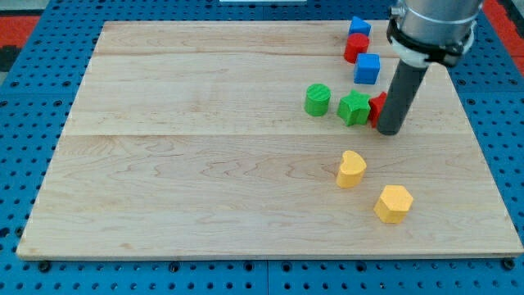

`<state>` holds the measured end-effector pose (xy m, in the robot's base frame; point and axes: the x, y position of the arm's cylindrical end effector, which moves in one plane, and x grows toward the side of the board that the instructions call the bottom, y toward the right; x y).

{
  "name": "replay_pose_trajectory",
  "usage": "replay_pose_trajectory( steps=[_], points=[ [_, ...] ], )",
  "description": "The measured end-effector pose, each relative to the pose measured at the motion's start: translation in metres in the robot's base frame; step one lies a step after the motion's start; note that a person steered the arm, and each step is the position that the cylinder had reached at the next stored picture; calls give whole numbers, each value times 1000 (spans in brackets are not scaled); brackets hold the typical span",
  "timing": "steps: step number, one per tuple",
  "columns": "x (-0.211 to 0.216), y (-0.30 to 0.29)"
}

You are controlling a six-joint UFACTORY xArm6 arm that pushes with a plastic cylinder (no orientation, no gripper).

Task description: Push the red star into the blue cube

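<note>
The red star (377, 107) lies at the board's right, mostly hidden behind the rod, touching the green star (354, 107) on its left. The blue cube (368, 69) sits just above it, toward the view's top, with a small gap between them. My tip (390, 130) rests at the red star's lower right edge, touching or nearly touching it. The rod rises toward the view's top right.
A green cylinder (318, 99) sits left of the green star. A red block (356, 47) and a second blue block (359, 28) lie above the blue cube. Two yellow blocks (351, 169) (393, 203) lie lower right. The wooden board (164, 164) sits on a blue pegboard.
</note>
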<state>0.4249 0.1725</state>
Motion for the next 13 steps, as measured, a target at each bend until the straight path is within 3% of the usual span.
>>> replay_pose_trajectory(
  steps=[1,3,4,7,13],
  points=[
    [-30,0],
    [-20,0],
    [-7,30],
    [-61,35],
    [-44,33]
  ],
)
